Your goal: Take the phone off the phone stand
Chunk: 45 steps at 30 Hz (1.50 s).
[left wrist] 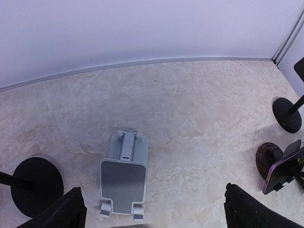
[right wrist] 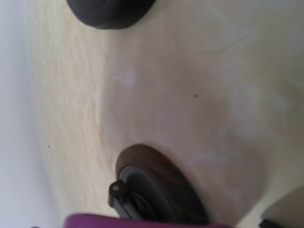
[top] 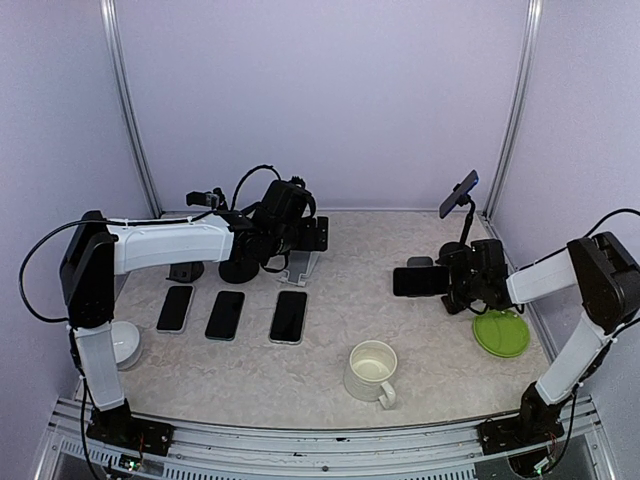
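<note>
A purple-edged phone (top: pixel 418 281) is level at my right gripper (top: pixel 446 281), which is open at the right of the table. In the right wrist view its purple edge (right wrist: pixel 142 221) fills the bottom, right over a round brown phone stand (right wrist: pixel 161 183) with a black cradle; I cannot tell if they touch. The left wrist view shows the phone (left wrist: pixel 284 168) beside that brown stand (left wrist: pixel 267 159). My left gripper (top: pixel 303 240) is open and empty, its fingers (left wrist: pixel 66 211) apart above a grey folding stand (left wrist: pixel 123 178).
Three dark phones (top: pixel 225 315) lie in a row at front left. A white mug (top: pixel 372 370), a green plate (top: pixel 501 333) and a white bowl (top: pixel 125 345) stand near the front. A gooseneck stand holding another phone (top: pixel 459 194) rises at back right. Black round bases (top: pixel 240 270) sit at back left.
</note>
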Available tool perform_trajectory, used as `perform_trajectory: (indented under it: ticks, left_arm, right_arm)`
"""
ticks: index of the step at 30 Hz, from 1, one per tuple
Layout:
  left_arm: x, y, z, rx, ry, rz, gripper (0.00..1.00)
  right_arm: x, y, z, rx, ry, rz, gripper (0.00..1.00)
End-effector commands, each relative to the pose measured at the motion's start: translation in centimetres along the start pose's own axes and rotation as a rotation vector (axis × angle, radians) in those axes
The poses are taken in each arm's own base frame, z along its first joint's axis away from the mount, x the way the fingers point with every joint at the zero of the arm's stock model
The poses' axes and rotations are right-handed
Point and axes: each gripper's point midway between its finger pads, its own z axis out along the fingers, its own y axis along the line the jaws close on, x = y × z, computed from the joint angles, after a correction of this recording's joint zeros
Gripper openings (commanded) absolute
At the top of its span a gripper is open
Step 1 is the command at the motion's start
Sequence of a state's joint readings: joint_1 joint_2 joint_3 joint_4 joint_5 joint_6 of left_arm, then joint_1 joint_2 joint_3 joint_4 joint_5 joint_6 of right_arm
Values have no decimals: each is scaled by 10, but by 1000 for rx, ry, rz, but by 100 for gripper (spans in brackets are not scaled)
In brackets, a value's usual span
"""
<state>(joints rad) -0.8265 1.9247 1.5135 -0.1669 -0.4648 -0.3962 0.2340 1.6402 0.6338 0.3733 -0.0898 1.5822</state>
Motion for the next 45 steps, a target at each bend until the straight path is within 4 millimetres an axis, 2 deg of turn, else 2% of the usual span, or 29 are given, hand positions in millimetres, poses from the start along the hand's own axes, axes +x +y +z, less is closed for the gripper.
perform_trajectory:
  ticks: [1,5,14,24,33,38,45]
  left_arm:
    - [-12,3,-13,-10,-30,-4,99]
    - [-13,5,-14,-14,-33,-5,99]
    - [-14,9,-15,-31,-38,-7,99]
    - [-13,11,-16,-41,-39,-7,99]
    - [-13,14,-18,-48,-44,-9,99]
    - [-12,15,-19,-48,-46,-12,99]
    - [-10,16,-20,-50,-44,-13,99]
  right_arm:
    - [2,-19,9,66,-12,42,100]
    - [5,-26,14,86,-1,78,99]
    - [13,-41,21,119,27,130,89]
    - [18,-40,22,96,55,143,76]
    - [15,-21,9,9,39,112,67]
    - [13,-1,0,-59,31,62,61]
    - [12,29,-14,-102,25,-37,61]
